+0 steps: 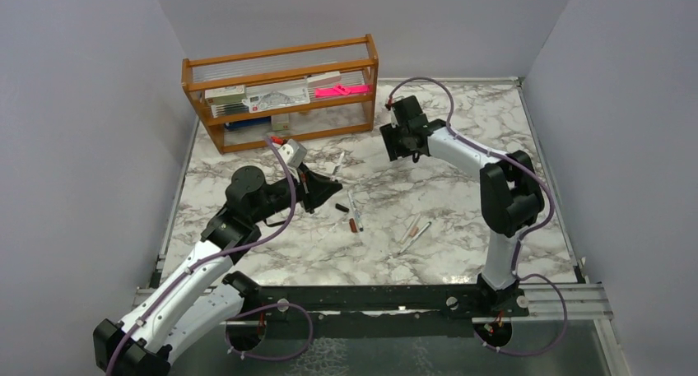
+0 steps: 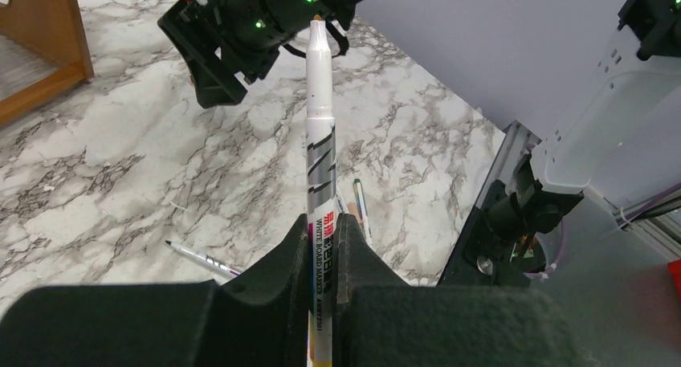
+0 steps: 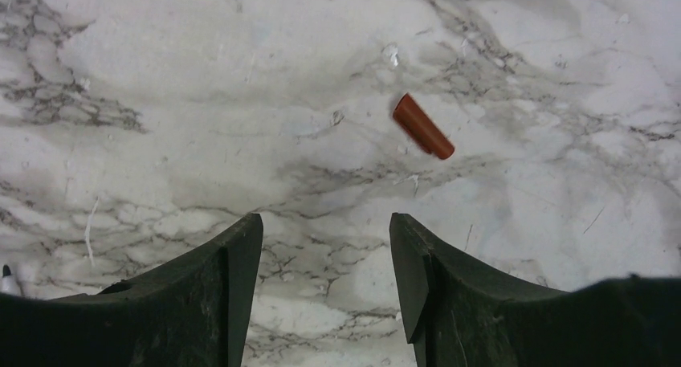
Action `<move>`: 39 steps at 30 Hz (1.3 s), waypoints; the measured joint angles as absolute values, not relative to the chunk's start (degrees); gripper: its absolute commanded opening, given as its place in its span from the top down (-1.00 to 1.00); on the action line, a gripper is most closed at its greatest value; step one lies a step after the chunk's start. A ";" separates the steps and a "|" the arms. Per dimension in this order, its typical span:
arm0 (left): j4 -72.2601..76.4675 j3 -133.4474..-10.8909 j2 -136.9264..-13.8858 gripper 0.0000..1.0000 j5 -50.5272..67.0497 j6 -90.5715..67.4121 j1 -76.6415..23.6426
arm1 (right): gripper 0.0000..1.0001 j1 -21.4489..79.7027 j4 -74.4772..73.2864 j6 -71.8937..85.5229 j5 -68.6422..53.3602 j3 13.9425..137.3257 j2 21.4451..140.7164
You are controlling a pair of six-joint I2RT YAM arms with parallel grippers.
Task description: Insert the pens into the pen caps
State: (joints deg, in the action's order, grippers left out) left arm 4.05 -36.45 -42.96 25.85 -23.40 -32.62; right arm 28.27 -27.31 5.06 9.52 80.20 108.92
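Within left end effector (image 2: 323, 230) — pen (image 2: 320, 126) (uncapped).

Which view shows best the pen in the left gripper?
The left wrist view: the pen stands clamped in the left gripper, printed barrel and bare tip plain. In the top external view it is too small to tell; the right wrist view lacks it.

On my left wrist feed I read "WHITE BOARD MARKER", printed lengthwise in dark capitals on the white barrel of the pen (image 2: 321, 166). A smaller code line runs beside it, too fine for me to read. Print on the boxes (image 1: 265, 97) is too blurred.
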 measured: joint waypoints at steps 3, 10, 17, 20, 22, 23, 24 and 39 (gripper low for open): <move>2.68 -36.82 -42.96 1.00 25.87 -22.70 -32.62 | -0.18 26.06 -26.28 4.19 7.97 82.91 111.28; 1.89 -36.95 -44.34 1.00 26.20 -22.13 -32.62 | -0.17 22.37 -24.77 2.31 5.87 86.39 115.77; 1.93 -36.95 -45.23 1.00 27.05 -22.13 -32.62 | -0.16 21.61 -22.39 0.19 3.73 86.61 119.74; 1.89 -36.95 -45.23 1.00 27.16 -22.15 -32.62 | -0.13 21.61 -21.87 -0.40 3.20 86.61 120.86; 1.91 -36.95 -45.23 1.00 27.18 -22.15 -32.60 | -0.11 21.61 -21.04 -0.69 2.98 86.59 121.08; 1.91 -36.95 -45.23 1.00 27.18 -22.15 -32.58 | -0.10 21.58 -20.82 -0.75 2.85 86.48 121.08; 1.91 -36.95 -45.23 1.00 27.18 -22.15 -32.58 | -0.05 21.52 -20.51 -0.80 2.72 86.24 121.08; 2.15 -36.95 -45.23 1.00 27.18 -22.76 -32.58 | 0.96 21.34 -14.31 0.84 1.17 78.56 117.01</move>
State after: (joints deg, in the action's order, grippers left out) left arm 2.15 -36.95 -45.23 27.18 -22.76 -32.58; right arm 21.34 -14.31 0.84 1.17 78.56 117.01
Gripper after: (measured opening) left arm 0.089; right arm 0.049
